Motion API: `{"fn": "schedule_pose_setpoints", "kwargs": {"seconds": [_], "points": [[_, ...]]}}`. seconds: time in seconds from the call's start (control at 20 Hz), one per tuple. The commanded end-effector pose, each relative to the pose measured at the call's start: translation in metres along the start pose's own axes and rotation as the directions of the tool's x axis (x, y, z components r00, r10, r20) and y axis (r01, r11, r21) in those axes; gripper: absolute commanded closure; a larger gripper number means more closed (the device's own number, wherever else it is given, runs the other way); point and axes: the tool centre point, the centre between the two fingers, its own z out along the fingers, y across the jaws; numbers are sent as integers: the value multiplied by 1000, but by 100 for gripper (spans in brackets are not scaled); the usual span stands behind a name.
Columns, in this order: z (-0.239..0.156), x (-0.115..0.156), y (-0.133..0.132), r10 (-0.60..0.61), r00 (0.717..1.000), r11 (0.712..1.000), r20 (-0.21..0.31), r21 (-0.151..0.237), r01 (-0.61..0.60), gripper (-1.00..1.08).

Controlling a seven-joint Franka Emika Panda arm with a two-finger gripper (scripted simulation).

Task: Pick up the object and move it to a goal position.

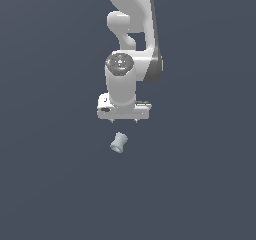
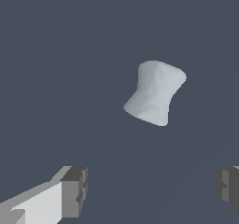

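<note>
The object (image 1: 118, 142) is a small pale grey-blue spool with flared ends and a narrow waist, lying tilted on the dark grey surface. In the exterior view it sits just below the arm's hand and a little to the left. My gripper (image 1: 125, 120) hangs above the surface, its fingers mostly hidden behind the hand. In the wrist view the spool (image 2: 155, 92) lies apart from the gripper (image 2: 151, 190). The two fingertips (image 2: 74, 190) stand wide apart with nothing between them. The gripper is open and empty.
The white arm (image 1: 131, 44) rises toward the top of the exterior view. The dark grey surface (image 1: 50, 174) spreads flat around the spool. No goal marker shows.
</note>
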Motion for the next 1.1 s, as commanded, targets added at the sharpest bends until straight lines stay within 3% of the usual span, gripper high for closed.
{"fn": "schedule_pose_setpoints", "kwargs": {"seconds": [0.0,0.45,1.05], "points": [[0,0,0,0,1000,1000,0,0,0,-92],[-31,18,-18,-28,997,1000,-66,12,29,-92],[-18,27,-11,44,997,999,-68,15,-44,-92]]}}
